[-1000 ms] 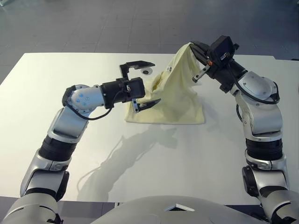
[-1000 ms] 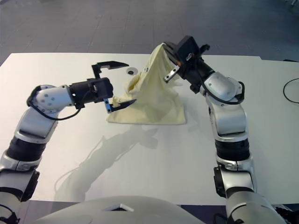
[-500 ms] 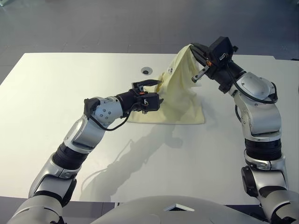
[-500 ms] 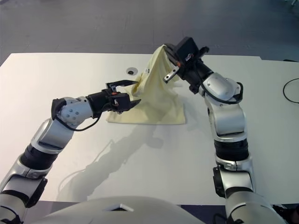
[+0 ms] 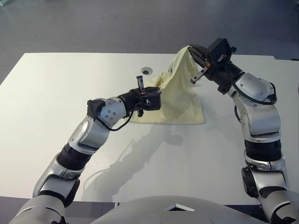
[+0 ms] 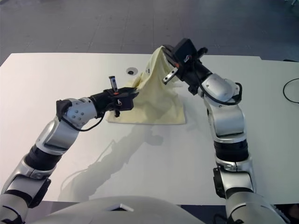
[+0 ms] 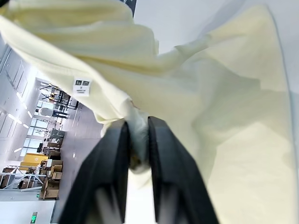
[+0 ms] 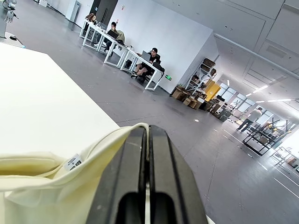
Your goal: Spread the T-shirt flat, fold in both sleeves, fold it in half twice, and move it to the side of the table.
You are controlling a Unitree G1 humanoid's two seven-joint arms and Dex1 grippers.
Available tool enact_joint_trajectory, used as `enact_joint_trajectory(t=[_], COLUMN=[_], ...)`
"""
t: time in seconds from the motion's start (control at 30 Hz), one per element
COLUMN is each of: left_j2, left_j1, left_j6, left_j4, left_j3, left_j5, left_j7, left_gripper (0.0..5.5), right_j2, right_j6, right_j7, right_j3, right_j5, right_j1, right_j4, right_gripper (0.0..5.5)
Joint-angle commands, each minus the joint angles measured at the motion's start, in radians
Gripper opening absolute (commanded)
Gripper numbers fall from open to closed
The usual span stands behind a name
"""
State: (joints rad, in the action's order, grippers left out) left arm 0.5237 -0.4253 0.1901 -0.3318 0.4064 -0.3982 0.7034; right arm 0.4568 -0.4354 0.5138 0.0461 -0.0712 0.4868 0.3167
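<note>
While the right gripper (image 8: 148,131) pinches the T-shirt (image 5: 180,100) aloft beside the table's (image 5: 56,93) grommet (image 5: 146,71), the left gripper (image 7: 136,140) clamps a fold just nearer than it.

T-shirt (image 5: 180,100) soft matt cloth & table (image 5: 56,88) smooth matt.

Look at head view: T-shirt (image 5: 180,100) sits upper centre of frame, lower edge on table (image 5: 56,93), peak raised toward upper right. You find right gripper (image 5: 192,50) at that peak, above table. Your left gripper (image 5: 155,97) at shirt's left edge, frame centre, fold between its fingers. You see table hole (image 5: 146,71) just behind left gripper, left of shirt.
</note>
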Motion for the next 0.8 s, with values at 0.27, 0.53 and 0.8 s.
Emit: enact_joint_trajectory(t=[0.27,0.53,0.8], left_j2=[0.007,0.069,0.079], left_j1=[-0.279,-0.567,-0.83], left_j6=[0.04,-0.16,-0.5], left_j4=[0.173,0.595,1.091], left_j3=[-0.3,-0.301,-0.237], left_j5=[0.334,0.343,0.219], left_j7=[0.07,0.148,0.118], left_gripper=[0.01,0.01,0.01], right_j2=[0.062,0.108,0.115], right_j6=[0.052,0.23,0.427], right_j7=[0.024,0.095,0.174], right_j3=[-0.064,-0.051,0.022], right_j5=[-0.015,0.005,0.084], right_j1=[0.061,0.276,0.5], right_j4=[-0.023,-0.238,-0.618], right_gripper=[0.0,0.0,0.0])
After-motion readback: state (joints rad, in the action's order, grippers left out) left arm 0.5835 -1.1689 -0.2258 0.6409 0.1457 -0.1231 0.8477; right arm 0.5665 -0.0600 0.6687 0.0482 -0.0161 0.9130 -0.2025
